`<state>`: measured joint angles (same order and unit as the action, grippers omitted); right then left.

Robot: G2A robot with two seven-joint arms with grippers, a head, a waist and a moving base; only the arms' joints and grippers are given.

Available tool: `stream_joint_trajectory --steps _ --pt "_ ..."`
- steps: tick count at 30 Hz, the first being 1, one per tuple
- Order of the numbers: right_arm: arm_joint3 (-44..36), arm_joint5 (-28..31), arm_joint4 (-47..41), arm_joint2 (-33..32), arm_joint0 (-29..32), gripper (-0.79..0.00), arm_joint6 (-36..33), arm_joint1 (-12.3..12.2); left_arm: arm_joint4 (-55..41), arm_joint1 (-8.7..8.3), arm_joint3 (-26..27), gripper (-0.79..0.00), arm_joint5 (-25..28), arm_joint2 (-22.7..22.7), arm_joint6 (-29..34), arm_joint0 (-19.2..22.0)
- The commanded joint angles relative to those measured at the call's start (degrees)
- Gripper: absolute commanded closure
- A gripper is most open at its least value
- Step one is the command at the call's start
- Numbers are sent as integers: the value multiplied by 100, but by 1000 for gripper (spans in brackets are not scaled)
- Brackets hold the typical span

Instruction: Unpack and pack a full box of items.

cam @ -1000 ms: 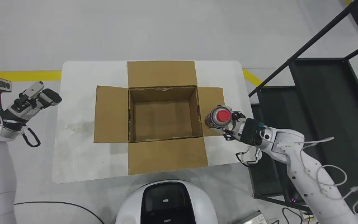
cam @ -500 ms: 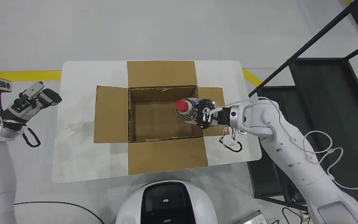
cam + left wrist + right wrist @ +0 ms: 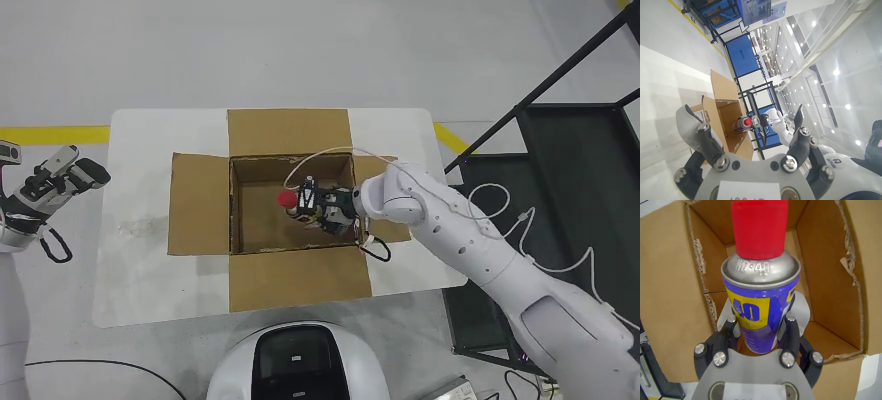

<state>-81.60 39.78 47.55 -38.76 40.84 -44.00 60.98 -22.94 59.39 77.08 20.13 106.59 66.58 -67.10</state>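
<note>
An open cardboard box [image 3: 200, 218] with its flaps spread sits in the middle of the white table [image 3: 135, 290]. My right gripper [image 3: 325, 210] is over the box's inside, shut on a blue and yellow spray can [image 3: 761, 306] with a red cap [image 3: 287, 200]. The can lies sideways, cap toward the box's left. From the left wrist, the can [image 3: 742, 125] and box [image 3: 723, 117] appear far off. My left gripper [image 3: 62, 175] hangs open beyond the table's left edge, fingers [image 3: 691, 121] spread with nothing between them.
A black metal rack [image 3: 560, 160] stands close to the table's right side. The box's inside looks bare around the can. White tabletop [image 3: 135, 150] lies left of the box.
My right arm carried the spray can leftward, from over the right flap to over the box's inside, and tipped it sideways. The left arm has stayed still.
</note>
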Motion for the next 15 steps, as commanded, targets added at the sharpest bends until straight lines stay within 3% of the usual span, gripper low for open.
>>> stream_joint_trajectory --steps 1,2,9,15 --pt "199 14 -6 136 -98 -603 -15 72 0 0 0 -785 0 0 0 0" --pt "282 31 -25 194 -146 -785 -13 109 0 0 0 -785 0 0 0 0" --pt "492 208 -37 405 -372 -785 10 268 0 0 0 -785 0 0 0 0" --pt "49 234 24 -39 -235 -785 359 136 0 0 0 -785 0 0 0 0"
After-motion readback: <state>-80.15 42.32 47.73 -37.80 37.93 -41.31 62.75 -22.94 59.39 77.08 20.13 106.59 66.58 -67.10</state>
